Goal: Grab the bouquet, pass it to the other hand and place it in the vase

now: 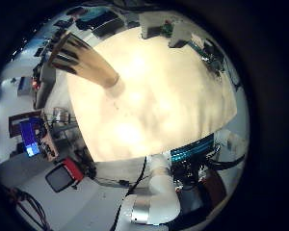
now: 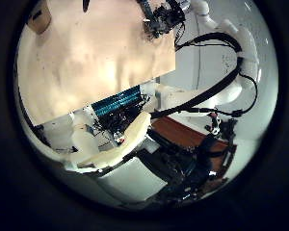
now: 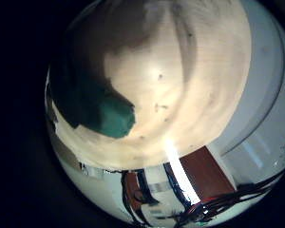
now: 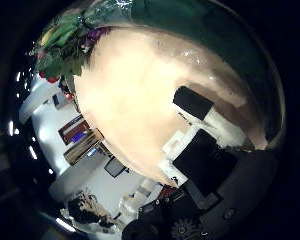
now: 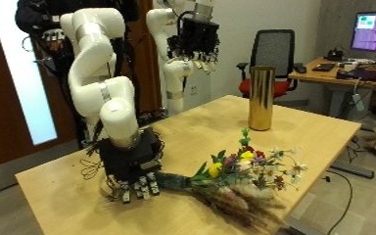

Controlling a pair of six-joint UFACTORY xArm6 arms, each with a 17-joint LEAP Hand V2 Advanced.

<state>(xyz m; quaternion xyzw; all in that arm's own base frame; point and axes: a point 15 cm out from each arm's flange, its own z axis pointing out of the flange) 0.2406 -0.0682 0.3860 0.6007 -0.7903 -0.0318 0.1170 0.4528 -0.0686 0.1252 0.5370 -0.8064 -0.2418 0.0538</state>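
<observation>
A bouquet [image 5: 247, 171] of mixed flowers with a teal-wrapped stem lies on the wooden table [image 5: 201, 132] near its front edge. A tall gold vase [image 5: 259, 98] stands upright at the far side. My right hand [image 5: 132, 168] is low over the table at the stem's end, fingers pointing down, open, not closed round the stem. The right thumb side palm view shows the flowers [image 4: 68, 42] beside its fingers [image 4: 195, 105]. The right little finger side palm view shows the teal wrap [image 3: 103, 112]. My left hand [image 5: 195, 39] hangs high above the table, open and empty; its little finger side palm view shows the vase [image 1: 87, 63].
An office chair [image 5: 277, 51] and a desk with a monitor [image 5: 373, 29] stand behind the table. The left thumb side palm view shows the table [image 2: 87, 58] from above with the right hand [image 2: 164, 14] at its edge.
</observation>
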